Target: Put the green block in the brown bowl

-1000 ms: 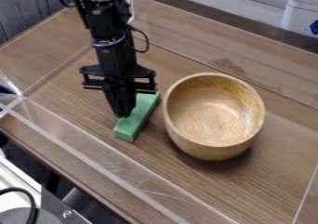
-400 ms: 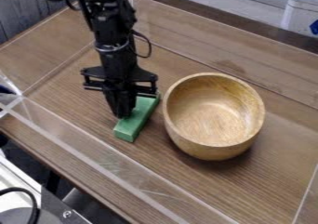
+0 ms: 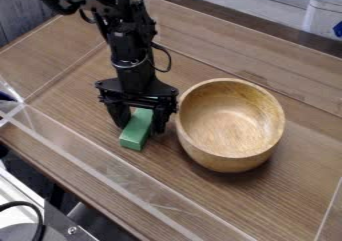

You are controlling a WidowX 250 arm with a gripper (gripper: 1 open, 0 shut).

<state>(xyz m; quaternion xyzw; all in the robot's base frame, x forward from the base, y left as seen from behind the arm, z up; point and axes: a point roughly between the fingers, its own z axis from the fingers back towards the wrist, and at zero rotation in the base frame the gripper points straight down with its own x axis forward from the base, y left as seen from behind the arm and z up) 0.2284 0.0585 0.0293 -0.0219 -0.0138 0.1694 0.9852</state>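
Spreading wide since a moment ago, the gripper (image 3: 135, 118) jaws now straddle the block (image 3: 135, 132) left of the bowl (image 3: 231, 123), ready to grasp.

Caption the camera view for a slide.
Open gripper pointing down astride the green block on the wooden table, beside the empty brown bowl.

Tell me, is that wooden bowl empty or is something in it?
Empty. The bowl's hollow shows only bare wood; the green block lies on the table beside it, under the gripper.
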